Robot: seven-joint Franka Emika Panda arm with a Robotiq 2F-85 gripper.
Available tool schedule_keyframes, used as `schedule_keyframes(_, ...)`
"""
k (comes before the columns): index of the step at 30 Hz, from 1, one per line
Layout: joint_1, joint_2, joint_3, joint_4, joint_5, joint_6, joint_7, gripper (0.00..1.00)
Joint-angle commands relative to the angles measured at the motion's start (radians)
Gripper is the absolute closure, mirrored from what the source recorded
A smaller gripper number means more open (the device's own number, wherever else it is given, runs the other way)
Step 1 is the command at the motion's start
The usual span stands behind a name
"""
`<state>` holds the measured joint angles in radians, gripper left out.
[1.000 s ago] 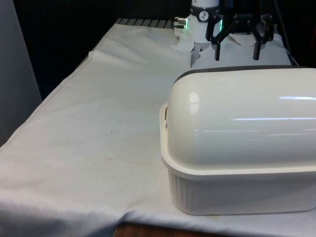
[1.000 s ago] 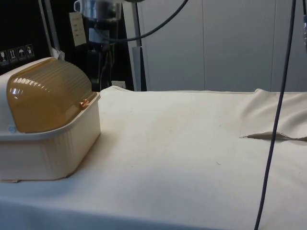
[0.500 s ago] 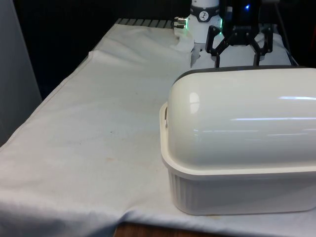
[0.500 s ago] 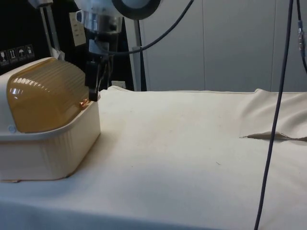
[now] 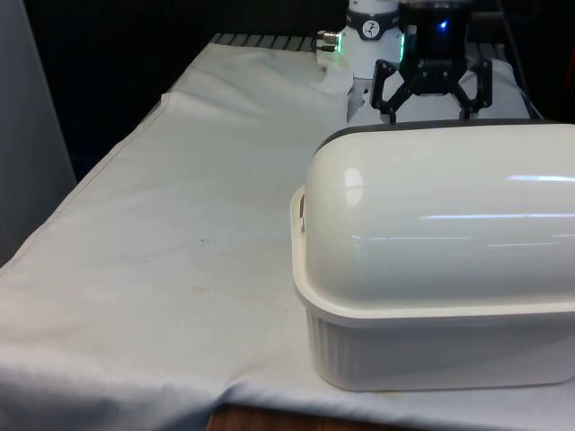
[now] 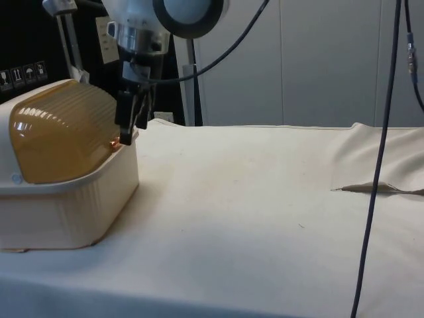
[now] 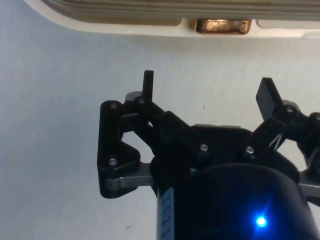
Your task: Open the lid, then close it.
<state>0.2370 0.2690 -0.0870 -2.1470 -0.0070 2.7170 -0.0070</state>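
Note:
A cream bread box (image 6: 73, 205) stands at the side view's left, with a ribbed amber roll lid (image 6: 56, 132) shut over it. A small copper handle (image 6: 115, 142) sits at the lid's lower edge. In the front view the box (image 5: 440, 341) turns its white back to the camera. My gripper (image 6: 127, 132) hangs open just in front of the handle, fingertips at about its height and apart from it. In the wrist view the handle (image 7: 223, 25) lies ahead of the open gripper (image 7: 206, 87), with nothing between the fingers (image 7: 148, 82). The box's back hides the fingertips of the gripper (image 5: 429, 109) in the front view.
White cloth (image 6: 265, 218) covers the table, with wide free room beside the box. A fold in the cloth (image 6: 377, 189) lies at the side view's right. A dark cable (image 6: 381, 159) hangs down in front of that camera.
The gripper has come down from above the box to the level of the lid's handle. Its fingers have stayed open. The lid has not moved.

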Motion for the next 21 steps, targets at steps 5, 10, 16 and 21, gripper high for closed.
schedule_keyframes(5, -0.01, 0.018, 0.011, 0.006, 0.029, 0.033, -0.014, 0.0)
schedule_keyframes(10, -0.015, 0.029, 0.014, 0.004, 0.045, 0.061, -0.022, 0.0)
schedule_keyframes(16, -0.024, 0.037, 0.015, -0.002, 0.051, 0.086, -0.029, 0.0)
schedule_keyframes(21, -0.017, 0.039, -0.007, -0.002, 0.025, 0.079, -0.016, 0.0)
